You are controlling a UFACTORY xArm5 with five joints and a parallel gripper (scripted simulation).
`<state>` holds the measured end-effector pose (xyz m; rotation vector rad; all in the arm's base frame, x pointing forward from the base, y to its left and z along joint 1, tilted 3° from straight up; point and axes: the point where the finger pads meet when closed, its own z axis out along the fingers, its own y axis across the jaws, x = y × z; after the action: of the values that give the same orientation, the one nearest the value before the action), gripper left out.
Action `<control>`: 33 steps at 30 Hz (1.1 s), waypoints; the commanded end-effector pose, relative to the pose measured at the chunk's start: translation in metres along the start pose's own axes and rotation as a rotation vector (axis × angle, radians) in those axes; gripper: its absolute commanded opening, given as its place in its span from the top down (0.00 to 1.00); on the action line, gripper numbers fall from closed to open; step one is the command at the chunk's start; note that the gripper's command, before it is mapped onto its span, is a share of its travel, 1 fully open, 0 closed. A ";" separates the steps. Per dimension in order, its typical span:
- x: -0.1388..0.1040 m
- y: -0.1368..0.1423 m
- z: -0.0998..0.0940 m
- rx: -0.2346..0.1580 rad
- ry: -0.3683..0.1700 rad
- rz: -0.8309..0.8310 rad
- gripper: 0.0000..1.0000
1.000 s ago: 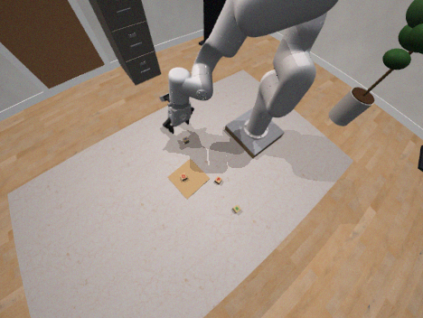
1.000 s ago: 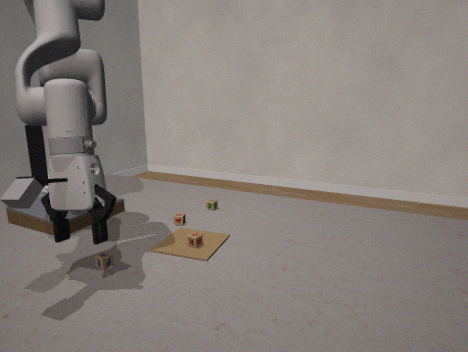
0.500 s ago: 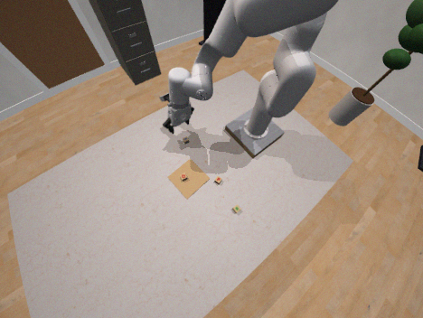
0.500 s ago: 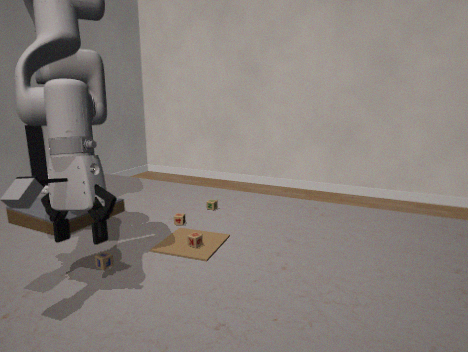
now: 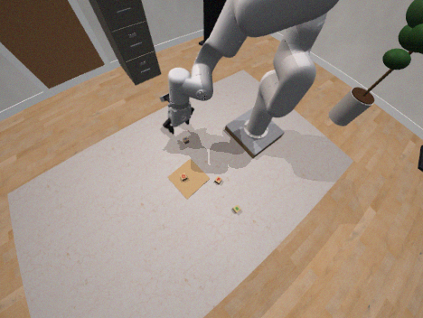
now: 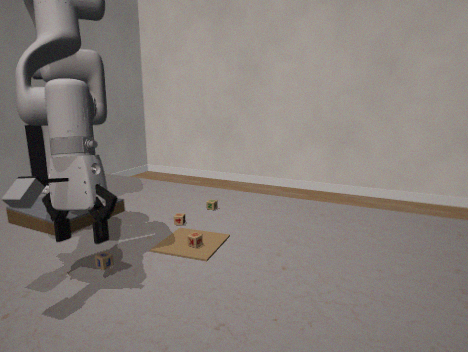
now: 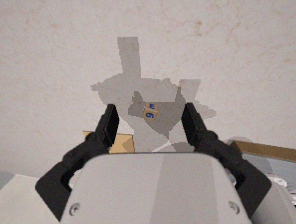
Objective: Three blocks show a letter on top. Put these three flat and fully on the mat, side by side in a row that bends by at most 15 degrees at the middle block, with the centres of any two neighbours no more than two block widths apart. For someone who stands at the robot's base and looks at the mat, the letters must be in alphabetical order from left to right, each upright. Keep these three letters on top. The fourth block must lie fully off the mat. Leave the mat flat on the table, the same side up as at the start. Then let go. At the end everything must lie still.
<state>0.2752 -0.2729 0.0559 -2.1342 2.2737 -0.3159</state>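
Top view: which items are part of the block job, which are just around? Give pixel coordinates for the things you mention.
Job:
- mat (image 5: 193,186) (image 6: 172,248) (image 7: 122,144)
- four blocks, one on the mat (image 5: 183,177) (image 6: 195,240), three off it
- gripper (image 5: 179,128) (image 6: 81,237) (image 7: 150,111)

Just around:
- filing cabinet (image 5: 135,42)
- potted plant (image 5: 348,108)
- brown wall panel (image 5: 50,36)

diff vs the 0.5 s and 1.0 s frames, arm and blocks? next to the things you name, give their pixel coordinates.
Nothing visibly changed. The gripper (image 5: 179,128) (image 6: 81,237) (image 7: 150,111) hangs open above the blue-marked block (image 5: 185,140) (image 6: 104,260) (image 7: 150,111), nothing taken or released. One block (image 5: 183,177) (image 6: 195,240) is still on the mat (image 5: 189,191) (image 6: 172,248) (image 7: 121,144), three off it.
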 end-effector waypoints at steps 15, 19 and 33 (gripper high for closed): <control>-0.149 -0.063 -0.046 -0.027 -0.100 -0.103 0.00; -0.194 -0.066 -0.061 -0.044 -0.121 -0.135 0.00; -0.294 -0.047 -0.102 -0.092 -0.151 -0.212 0.00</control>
<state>0.3353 -0.0030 0.1124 -2.3384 2.0374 -0.0713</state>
